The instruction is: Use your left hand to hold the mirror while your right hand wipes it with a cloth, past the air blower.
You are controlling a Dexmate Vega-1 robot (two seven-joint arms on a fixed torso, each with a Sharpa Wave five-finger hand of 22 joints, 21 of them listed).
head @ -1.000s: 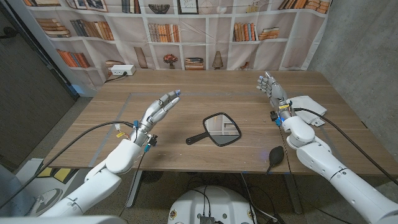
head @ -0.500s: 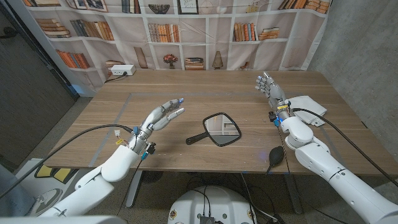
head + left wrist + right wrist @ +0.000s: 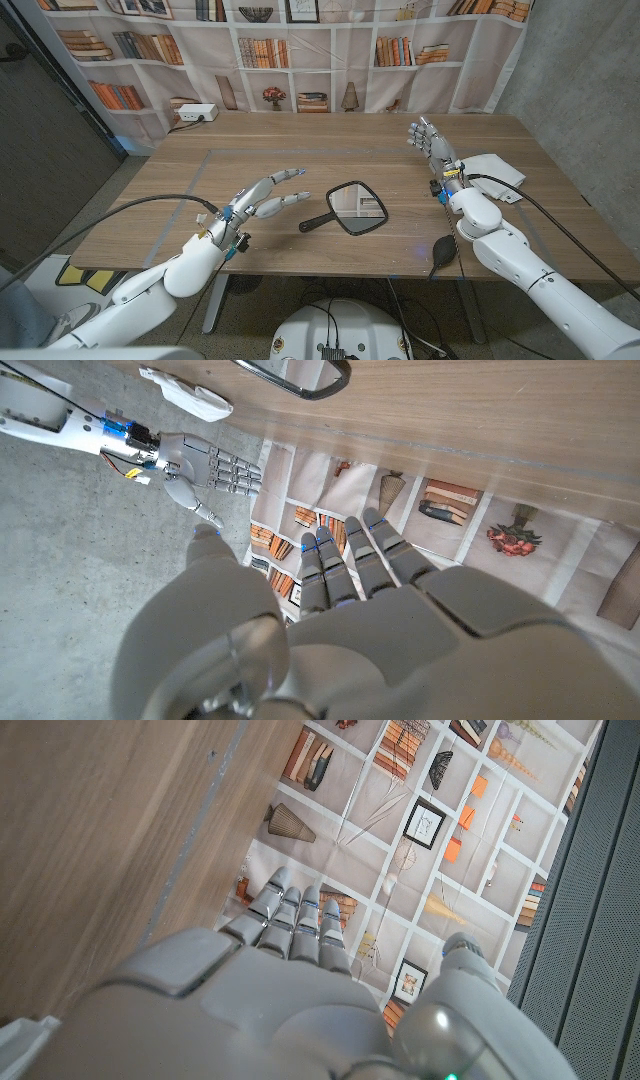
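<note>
On the table, head view: hand mirror (image 3: 356, 209) centre, left robot hand (image 3: 268, 196) spread beside its handle, right robot hand (image 3: 430, 141) empty, fingers apart, near white cloth (image 3: 495, 168) | Left wrist view: mirror ahead | Judged step: reaching; next, grip handle.

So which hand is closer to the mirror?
Left. The left hand reaches toward the mirror handle; the right hand hovers farther off, beside the cloth.
</note>
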